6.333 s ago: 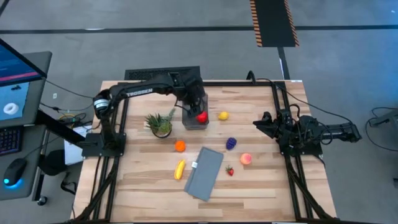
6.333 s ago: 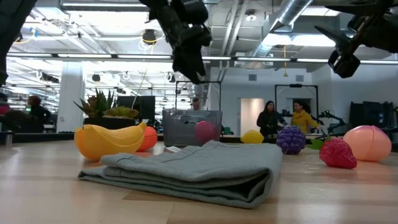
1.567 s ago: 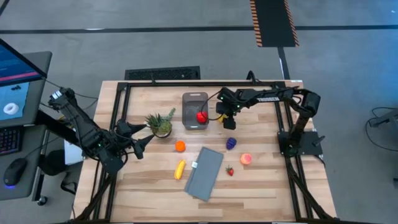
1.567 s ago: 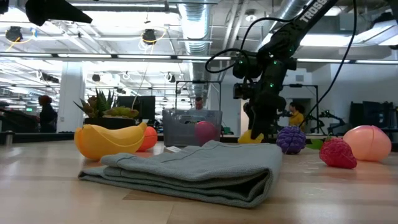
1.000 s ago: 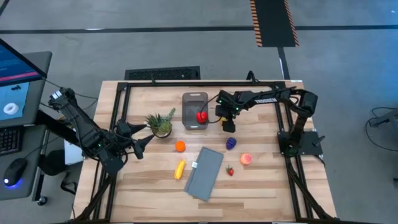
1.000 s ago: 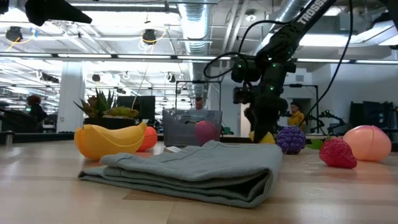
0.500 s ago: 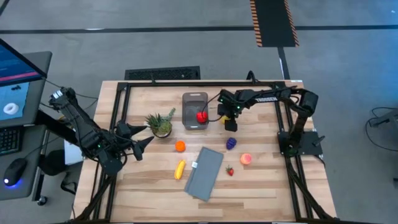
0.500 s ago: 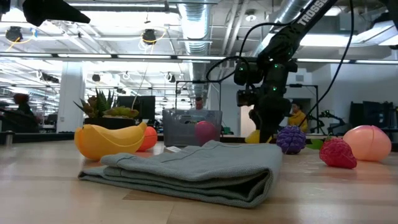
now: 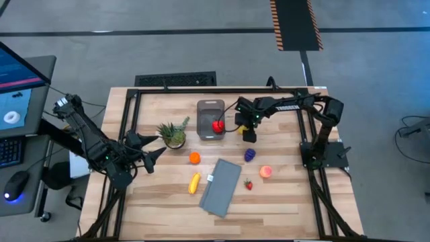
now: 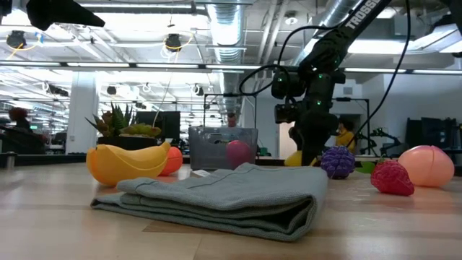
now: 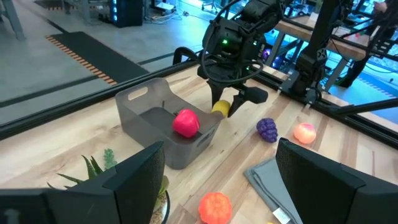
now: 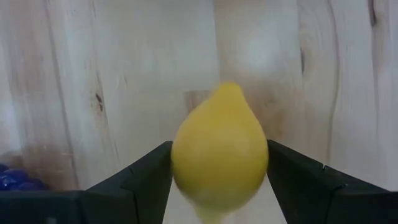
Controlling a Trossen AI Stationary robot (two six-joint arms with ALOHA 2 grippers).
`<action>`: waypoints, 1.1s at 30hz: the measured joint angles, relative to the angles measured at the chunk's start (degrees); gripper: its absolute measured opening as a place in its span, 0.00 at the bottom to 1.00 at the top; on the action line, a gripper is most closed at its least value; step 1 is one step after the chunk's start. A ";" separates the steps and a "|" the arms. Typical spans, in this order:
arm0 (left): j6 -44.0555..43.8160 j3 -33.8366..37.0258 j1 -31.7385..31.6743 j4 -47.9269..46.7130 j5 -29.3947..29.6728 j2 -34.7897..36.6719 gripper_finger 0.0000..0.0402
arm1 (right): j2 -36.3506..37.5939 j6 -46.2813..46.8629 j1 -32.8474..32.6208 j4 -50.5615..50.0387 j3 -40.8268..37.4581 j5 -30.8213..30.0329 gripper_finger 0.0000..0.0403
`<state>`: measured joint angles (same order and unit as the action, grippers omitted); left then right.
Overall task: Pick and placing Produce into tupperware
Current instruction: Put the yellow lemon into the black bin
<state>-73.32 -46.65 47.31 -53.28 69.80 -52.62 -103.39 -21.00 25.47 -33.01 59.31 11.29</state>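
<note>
Between the right gripper's (image 12: 219,186) two dark fingers (image 12: 144,177) sits the yellow lemon (image 12: 219,148), pinched on both flanks with its pointed tip facing away from the wrist toward the wooden table (image 12: 93,68). From above, that gripper (image 9: 246,130) is reached out over the far middle of the table (image 9: 282,195), just beside the right-hand wall of the tupperware (image 9: 210,107), and a sliver of the lemon (image 9: 240,127) peeks out at its side. Inside the tub lies one red fruit (image 9: 218,126); the left wrist view shows it (image 11: 186,122) resting on the tub's floor, with the lemon (image 11: 220,107) outside the right-hand corner of the tupperware (image 11: 142,102) under the right arm's claw. Nearer the front from there lie the purple grapes (image 9: 250,154), then the pink peach (image 9: 266,171) and the tiny strawberry (image 9: 248,184), all apart from one another. A folded grey cloth (image 9: 220,186) lies at front centre, with the banana (image 9: 194,183) beside it and the orange (image 9: 194,157) just behind that. A spiky potted plant stands left of the tub. Off at the table's left edge, the left gripper (image 9: 153,152) hangs with its fingers (image 11: 134,174) spread wide and nothing between them.
</note>
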 joint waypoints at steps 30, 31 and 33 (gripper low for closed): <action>-0.29 0.00 0.00 0.04 0.04 0.00 0.73 | 0.02 1.60 0.00 0.07 0.00 -0.46 0.59; -0.29 0.00 0.00 0.04 0.05 0.00 0.73 | 0.02 1.62 0.00 0.07 0.00 -0.46 0.58; -0.28 0.00 0.00 0.04 0.07 0.00 0.73 | 0.02 1.64 0.00 0.04 0.00 -0.42 0.57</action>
<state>-73.60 -46.65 47.31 -53.23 69.87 -52.62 -103.37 -19.35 25.47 -32.97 59.31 10.87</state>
